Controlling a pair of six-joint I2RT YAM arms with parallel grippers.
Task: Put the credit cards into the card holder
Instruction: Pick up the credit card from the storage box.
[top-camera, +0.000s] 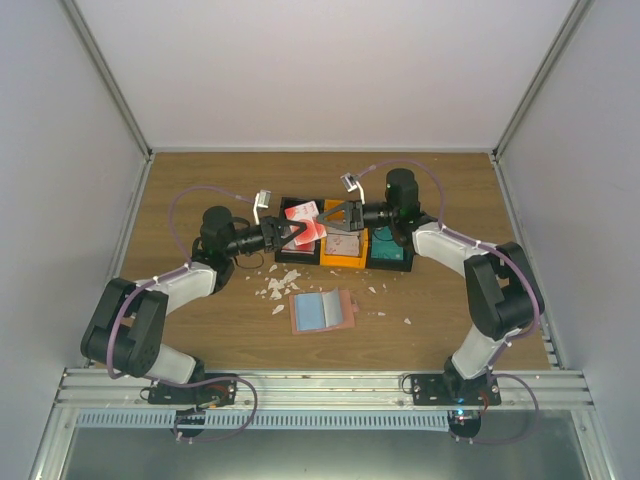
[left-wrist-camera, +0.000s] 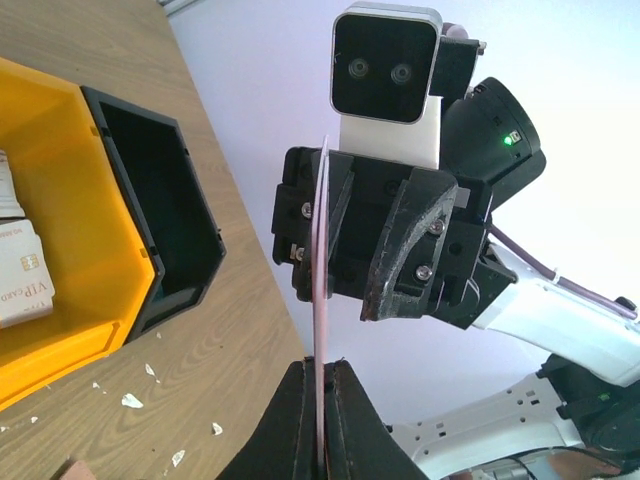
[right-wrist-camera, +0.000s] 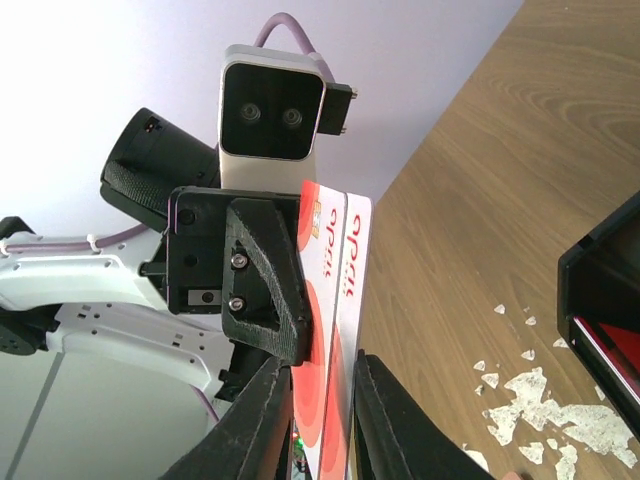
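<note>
Top external view: both arms meet above the black-and-orange three-compartment tray (top-camera: 343, 263) at the far middle of the wooden desk (top-camera: 200, 190). Held in the air between them are two overlapping thin white credit cards with red print (top-camera: 305, 215). They belong to the left end effector (top-camera: 296, 232): on the left wrist view its fingers are pressed together on the cards' edge, a firm pinch at the left side. At the other side is the right end effector (top-camera: 331, 214). The right wrist view shows its fingers spread a little with the cards standing between them, not clamped as far as I can see.

Now the relation that matters. The flat salmon-pink folding card holder (top-camera: 347, 308) lies open on the desk on the near side, towards the arm bases, a touch right of the left end effector. Both arms are about equally close to it, but the left one carries the cards, so the delivery looks like its job. The cards' long axis runs roughly from far to near. Which way the holder's pocket opens, I can't tell from here.

Small white scraps (top-camera: 275, 288) litter the desk just left of the holder. More cards (top-camera: 342, 243) wait in the tray's orange compartment.
</note>
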